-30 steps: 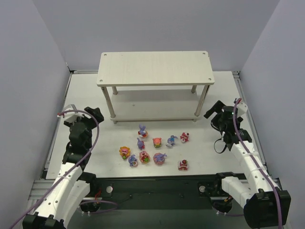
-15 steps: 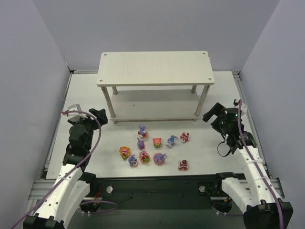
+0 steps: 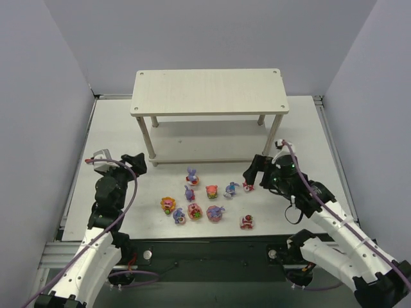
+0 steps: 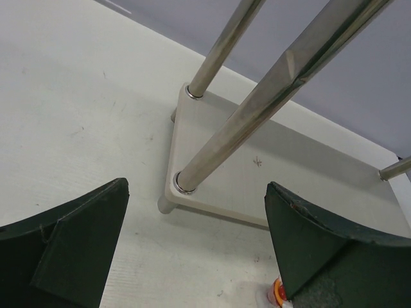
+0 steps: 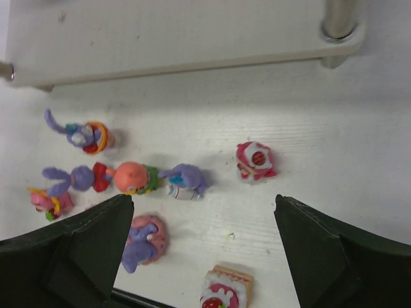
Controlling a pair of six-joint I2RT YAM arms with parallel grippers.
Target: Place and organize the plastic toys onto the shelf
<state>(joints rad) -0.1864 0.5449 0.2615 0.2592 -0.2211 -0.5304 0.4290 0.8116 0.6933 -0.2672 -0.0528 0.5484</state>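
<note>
Ten plastic toys (image 3: 207, 197) lie bunched on the white table (image 3: 115, 125), just in front of the shelf (image 3: 209, 92) and between the two arms. Grey walls (image 3: 45, 96) hem the table on both sides. Open table separates the left pincer (image 3: 133, 162) from the nearest toy, and the two are well apart. The right pincer (image 3: 257, 169) hangs just beside a red toy (image 3: 248, 185) at the cluster's right edge.

The overhead camera alone takes in the whole group and the shelf's top. The left wrist camera shows a corner of the lower tier (image 4: 257, 179) with two shiny legs (image 4: 270, 96) rising from it, seen between dark fingers (image 4: 70, 250) spread wide. An orange sliver of a toy is at the bottom edge. The right wrist camera looks down on the red toy and its neighbours, with the lower tier's front edge beyond them. Both pincers gape fully, holding and touching nothing.
</note>
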